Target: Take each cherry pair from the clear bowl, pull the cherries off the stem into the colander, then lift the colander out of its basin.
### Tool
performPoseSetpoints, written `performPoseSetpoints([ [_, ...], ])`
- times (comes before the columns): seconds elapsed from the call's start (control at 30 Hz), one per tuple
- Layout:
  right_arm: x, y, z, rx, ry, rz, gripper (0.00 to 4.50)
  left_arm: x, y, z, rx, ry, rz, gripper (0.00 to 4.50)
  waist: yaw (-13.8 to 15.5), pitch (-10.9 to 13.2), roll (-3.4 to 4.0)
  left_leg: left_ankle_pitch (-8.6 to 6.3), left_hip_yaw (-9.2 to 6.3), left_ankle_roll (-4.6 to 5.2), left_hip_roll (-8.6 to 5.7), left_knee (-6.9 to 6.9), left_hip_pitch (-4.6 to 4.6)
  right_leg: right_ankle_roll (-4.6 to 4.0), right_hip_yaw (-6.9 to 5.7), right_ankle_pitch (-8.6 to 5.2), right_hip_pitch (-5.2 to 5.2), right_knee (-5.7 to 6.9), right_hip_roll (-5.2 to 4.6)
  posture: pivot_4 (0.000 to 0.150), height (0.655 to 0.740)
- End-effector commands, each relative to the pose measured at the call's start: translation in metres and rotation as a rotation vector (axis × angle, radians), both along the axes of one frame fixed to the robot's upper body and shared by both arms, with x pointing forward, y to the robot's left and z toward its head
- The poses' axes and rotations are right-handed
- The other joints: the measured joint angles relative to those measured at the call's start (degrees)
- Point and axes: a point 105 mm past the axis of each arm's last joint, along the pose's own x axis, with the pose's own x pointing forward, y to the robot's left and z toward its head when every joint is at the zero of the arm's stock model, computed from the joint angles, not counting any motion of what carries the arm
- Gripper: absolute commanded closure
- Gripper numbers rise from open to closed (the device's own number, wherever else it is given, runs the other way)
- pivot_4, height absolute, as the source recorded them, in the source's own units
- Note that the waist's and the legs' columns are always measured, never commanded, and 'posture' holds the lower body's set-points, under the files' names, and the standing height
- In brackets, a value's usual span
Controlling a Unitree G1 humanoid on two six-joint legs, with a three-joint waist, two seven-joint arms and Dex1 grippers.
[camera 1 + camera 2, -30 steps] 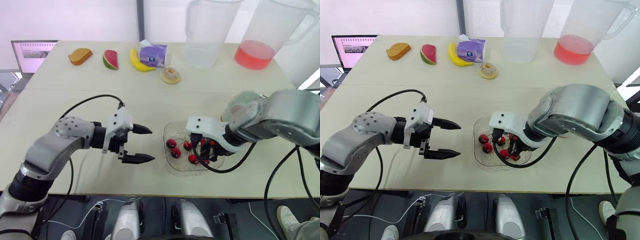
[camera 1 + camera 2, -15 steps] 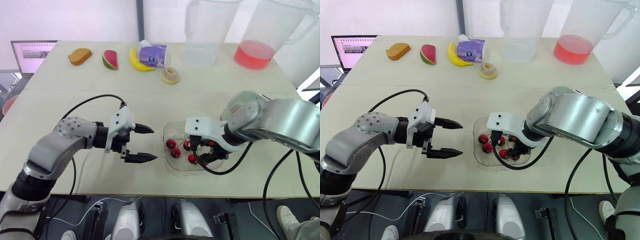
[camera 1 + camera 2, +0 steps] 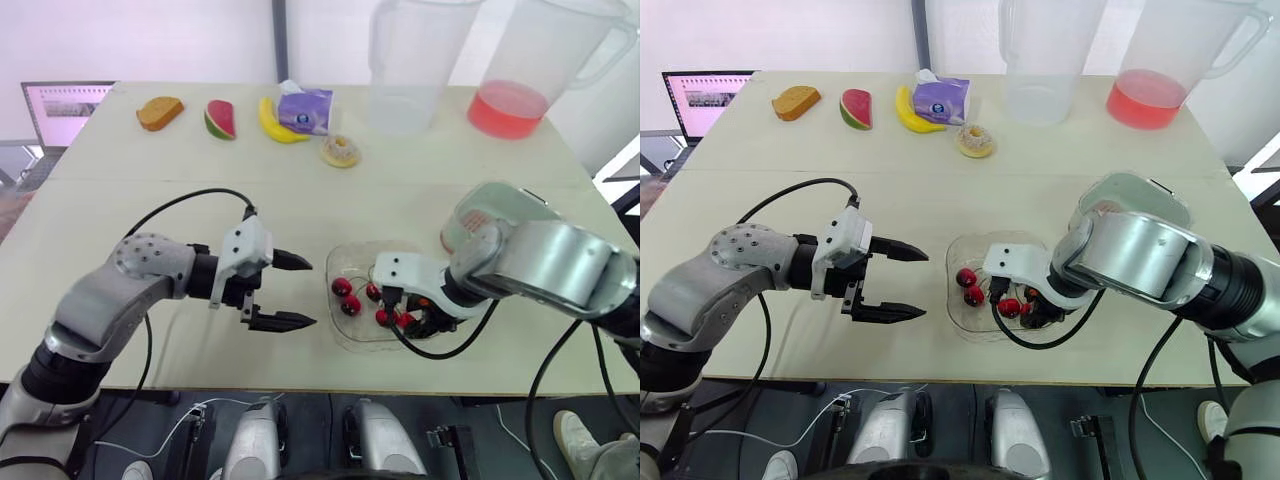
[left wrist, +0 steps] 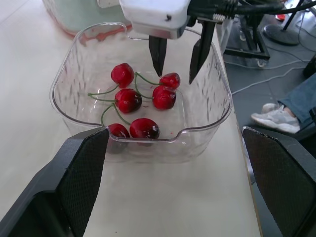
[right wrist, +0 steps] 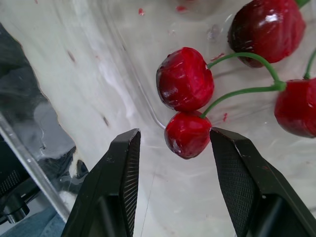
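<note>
Six cherries (image 4: 128, 100) lie in the bowl (image 4: 207, 113) on green stems, apparently joined in pairs. The bowl sits near the front edge of the tabletop (image 3: 200, 190), between my two arms.

My right claw (image 4: 178, 57) reaches down into the bowl from the right side. Its fingers are parted, with one cherry (image 5: 187, 134) between the pads. That cherry looks very close to one pad, but I see a gap on the other side, so nothing is clamped. A second cherry on the same forked stem sits just beyond it.

My left claw (image 3: 310, 292) hovers just beside the bowl on my left. It points toward the bowl, spread wide and holding nothing.

Behind my right forearm stands a pale container that I take to be the colander (image 3: 1140, 195) in its basin. The arm hides much of it, so I can't be sure, and I can't tell whether any cherries are in it.
</note>
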Motion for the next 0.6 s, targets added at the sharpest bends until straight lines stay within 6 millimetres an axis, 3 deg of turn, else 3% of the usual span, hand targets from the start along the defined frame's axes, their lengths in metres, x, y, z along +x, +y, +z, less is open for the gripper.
performPoseSetpoints([
  [0.03, 0.007, 0.001, 0.000, -0.010, -0.030, 0.002, 2.13, -0.005, -0.003, 0.010, -0.010, -0.044, -0.024, 0.00, 0.0, 0.0, 0.00, 0.00, 0.00, 0.00, 0.00, 0.00, 0.00, 0.00, 0.00, 0.00, 0.00, 0.00, 0.00, 0.150, 0.7400],
  [0.37, 0.012, -0.004, -0.013, -0.052, -0.031, -0.012, 2.13, -0.005, -0.002, 0.013, -0.028, -0.037, -0.001, 0.00, 0.0, 0.0, -0.01, 0.00, 0.00, 0.00, 0.00, 0.02, 0.00, 0.00, 0.00, 0.00, 0.01, 0.01, 0.01, 0.150, 0.7400],
  [0.47, 0.011, -0.004, -0.014, -0.048, -0.024, -0.012, 2.88, -0.005, -0.001, 0.013, -0.028, -0.034, 0.002, 0.00, 0.0, 0.0, -0.01, 0.00, 0.00, 0.00, 0.00, 0.02, 0.03, 0.00, 0.00, 0.00, 0.02, 0.01, 0.02, 0.150, 0.7400],
  [0.53, 0.011, -0.004, -0.013, -0.047, -0.023, -0.009, 3.85, -0.004, 0.000, 0.013, -0.028, -0.032, 0.005, 0.00, 0.0, 0.0, -0.01, 0.00, 0.00, 0.00, 0.00, 0.02, 0.04, 0.00, 0.00, 0.00, 0.02, 0.02, 0.03, 0.150, 0.7400],
  [0.6, 0.011, -0.002, -0.011, -0.040, -0.026, -0.006, 4.35, -0.004, 0.000, 0.013, -0.027, -0.031, 0.006, 0.00, -0.1, 0.0, -0.01, 0.00, -0.01, 0.00, 0.01, 0.02, 0.04, 0.00, 0.00, 0.00, 0.03, 0.02, 0.03, 0.150, 0.7400],
])
